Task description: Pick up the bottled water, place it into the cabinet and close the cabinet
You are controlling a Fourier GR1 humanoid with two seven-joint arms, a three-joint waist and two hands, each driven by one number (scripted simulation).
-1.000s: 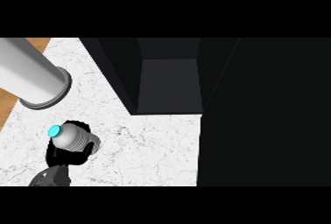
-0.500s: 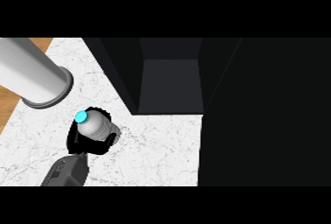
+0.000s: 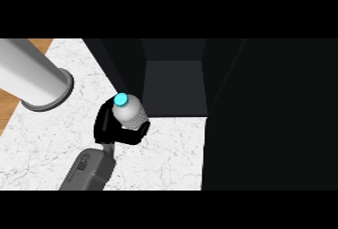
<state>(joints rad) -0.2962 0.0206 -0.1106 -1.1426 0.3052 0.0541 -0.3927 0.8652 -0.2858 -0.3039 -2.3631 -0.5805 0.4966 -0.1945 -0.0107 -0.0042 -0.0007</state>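
The bottled water is clear with a bright cyan cap and leans a little to the left above the white marble counter. My left hand is shut on it, black fingers curled round its lower half, and the grey forearm comes in from the lower left. The bottle's base is hidden by the fingers. The dark cabinet stands open just right of and behind the bottle, and its inner floor shows grey. The right hand does not show.
A thick grey cylinder with a flanged end slants in from the upper left over the counter. A tall black cabinet panel fills the right side. Wooden floor shows past the counter's left edge.
My left hand has carried the bottle up and to the right, from the counter's lower left to the cabinet's opening. The grey cylinder has not moved.
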